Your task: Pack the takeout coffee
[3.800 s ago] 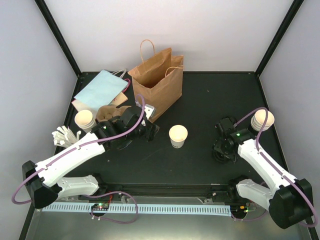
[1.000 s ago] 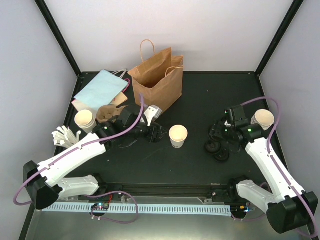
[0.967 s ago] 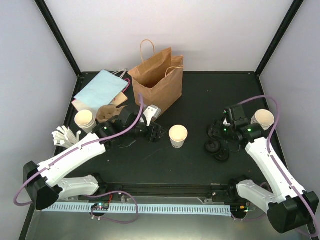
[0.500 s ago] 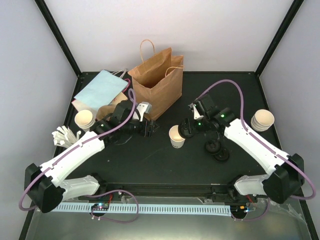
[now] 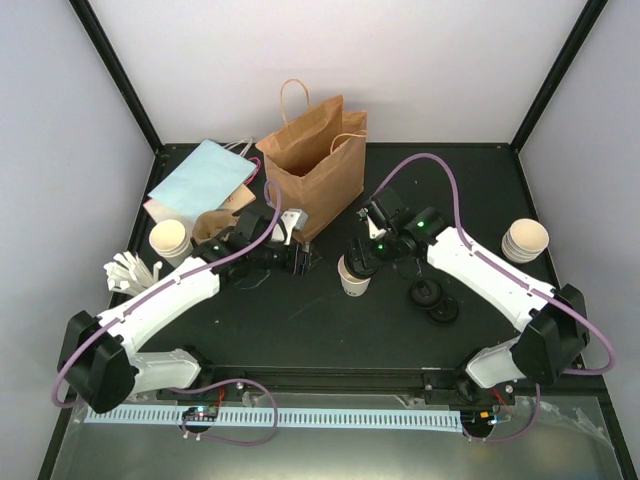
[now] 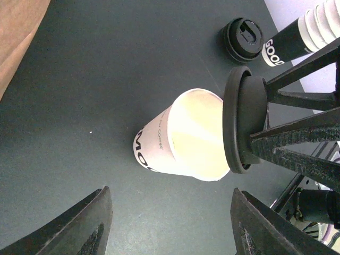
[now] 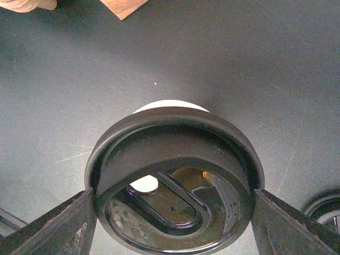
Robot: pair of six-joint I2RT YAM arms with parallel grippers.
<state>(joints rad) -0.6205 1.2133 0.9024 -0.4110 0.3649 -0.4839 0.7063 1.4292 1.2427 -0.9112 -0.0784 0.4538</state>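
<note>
Now over cup (image 6: 178, 139): right hand (image 5: 360, 252), lid (image 7: 175, 154)

cup (image 7: 170, 104): mostly hidden behind lid (image 7: 175, 159) in right gripper (image 7: 171, 204), rim sliver shows | cup stack (image 6: 311, 29): cut by edge, far right of left gripper (image 6: 170, 212) | bag (image 6: 16, 37): cropped

We see a glossy, smooth black plastic lid (image 7: 172, 175) in the right gripper (image 7: 172, 212), whose fingers (image 7: 53, 226) look like matt black plastic with a faint layered grain. Just below it, the cup (image 6: 180, 141) is paper, matt cream inside and smooth and printed outside. Under both grippers the table (image 7: 276, 64) is dark and matt. Beyond the left gripper (image 6: 170, 228), the bag (image 5: 315, 165) is creased brown paper.
</note>
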